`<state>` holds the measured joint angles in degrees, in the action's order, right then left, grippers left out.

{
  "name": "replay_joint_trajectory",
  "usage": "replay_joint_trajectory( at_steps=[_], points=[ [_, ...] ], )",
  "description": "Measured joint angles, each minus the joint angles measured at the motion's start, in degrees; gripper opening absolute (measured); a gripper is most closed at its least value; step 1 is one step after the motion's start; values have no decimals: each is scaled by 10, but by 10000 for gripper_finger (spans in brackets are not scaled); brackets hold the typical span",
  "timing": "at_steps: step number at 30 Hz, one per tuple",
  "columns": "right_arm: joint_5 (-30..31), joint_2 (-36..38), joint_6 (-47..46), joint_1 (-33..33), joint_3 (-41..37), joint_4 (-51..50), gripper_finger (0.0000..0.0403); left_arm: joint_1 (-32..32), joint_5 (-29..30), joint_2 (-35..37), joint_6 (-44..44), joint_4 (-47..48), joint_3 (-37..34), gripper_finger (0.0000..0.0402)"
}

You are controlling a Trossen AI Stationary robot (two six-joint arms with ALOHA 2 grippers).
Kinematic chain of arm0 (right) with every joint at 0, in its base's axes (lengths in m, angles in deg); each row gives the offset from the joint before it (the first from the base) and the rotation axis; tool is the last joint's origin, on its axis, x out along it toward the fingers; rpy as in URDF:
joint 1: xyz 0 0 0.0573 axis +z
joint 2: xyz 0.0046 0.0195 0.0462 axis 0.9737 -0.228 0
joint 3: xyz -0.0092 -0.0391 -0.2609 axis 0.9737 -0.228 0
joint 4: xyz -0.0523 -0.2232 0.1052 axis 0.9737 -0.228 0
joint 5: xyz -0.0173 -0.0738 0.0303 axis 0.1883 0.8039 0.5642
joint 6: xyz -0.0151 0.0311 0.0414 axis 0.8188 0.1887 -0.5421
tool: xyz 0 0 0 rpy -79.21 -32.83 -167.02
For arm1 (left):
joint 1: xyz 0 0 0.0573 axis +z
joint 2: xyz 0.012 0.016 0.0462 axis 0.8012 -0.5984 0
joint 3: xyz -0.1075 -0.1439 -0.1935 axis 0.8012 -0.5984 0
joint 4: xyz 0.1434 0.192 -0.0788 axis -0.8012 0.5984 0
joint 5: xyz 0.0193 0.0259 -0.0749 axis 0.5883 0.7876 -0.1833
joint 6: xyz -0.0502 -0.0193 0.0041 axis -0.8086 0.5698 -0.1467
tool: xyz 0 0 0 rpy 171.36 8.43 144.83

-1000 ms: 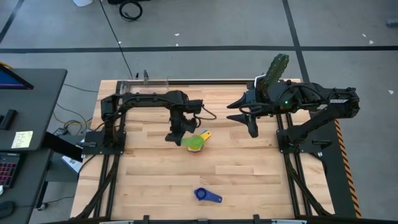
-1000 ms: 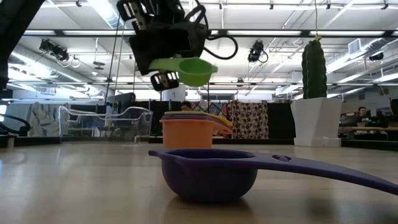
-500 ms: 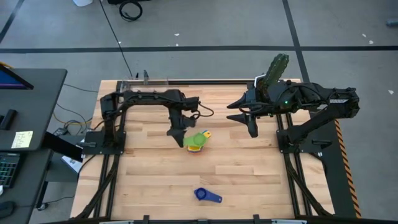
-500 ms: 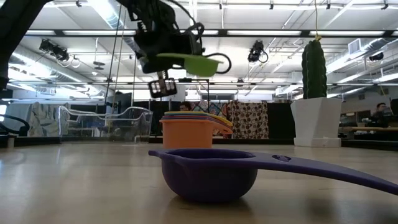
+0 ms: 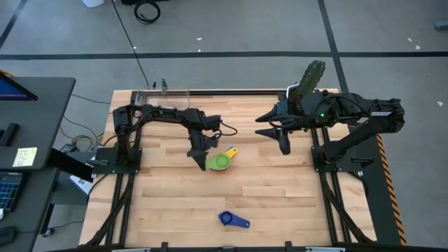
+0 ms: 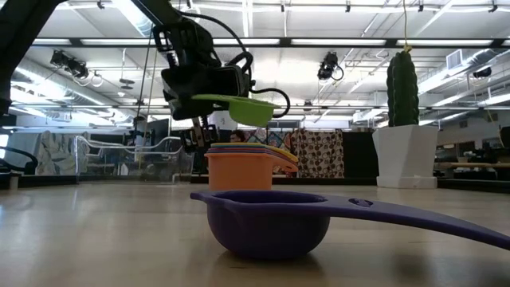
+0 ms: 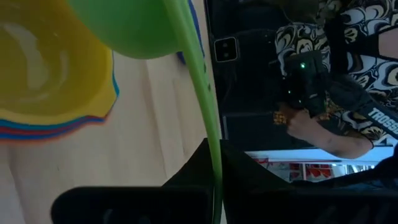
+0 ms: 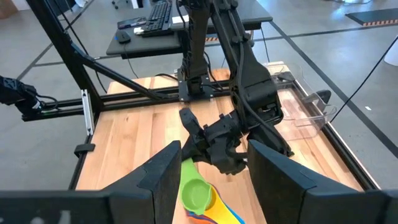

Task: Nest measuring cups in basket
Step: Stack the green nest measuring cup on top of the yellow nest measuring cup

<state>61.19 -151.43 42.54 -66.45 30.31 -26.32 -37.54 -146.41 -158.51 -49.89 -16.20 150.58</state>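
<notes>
Green cup poised over the nested stack at mid-worktop

The left gripper (image 5: 204,158) pinches the green measuring cup (image 6: 247,109) by its handle, just above the orange-based stack (image 6: 239,166). Next, I judge: lower it squarely inside, then spread the jaws. The right gripper (image 5: 283,142) waits, jaws spread, upper right. The dark blue cup (image 5: 232,220) lies lower centre; the basket (image 8: 305,106) sits upper left.

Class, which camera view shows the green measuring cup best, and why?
The low view: the green cup shows side-on, held by its handle in the left gripper above the orange-based stack. High and right wrist views show it small; left wrist crops it.
</notes>
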Motion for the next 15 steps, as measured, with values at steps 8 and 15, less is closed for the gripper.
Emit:
replay_joint_trajectory(
  at_steps=[8,15],
  points=[
    [0,0,0,0,0,0,188,2,-13,0,-7,-30,-36,10],
    [0,0,0,0,0,0,188,11,-13,0,42,-33,-44,10]
  ],
)
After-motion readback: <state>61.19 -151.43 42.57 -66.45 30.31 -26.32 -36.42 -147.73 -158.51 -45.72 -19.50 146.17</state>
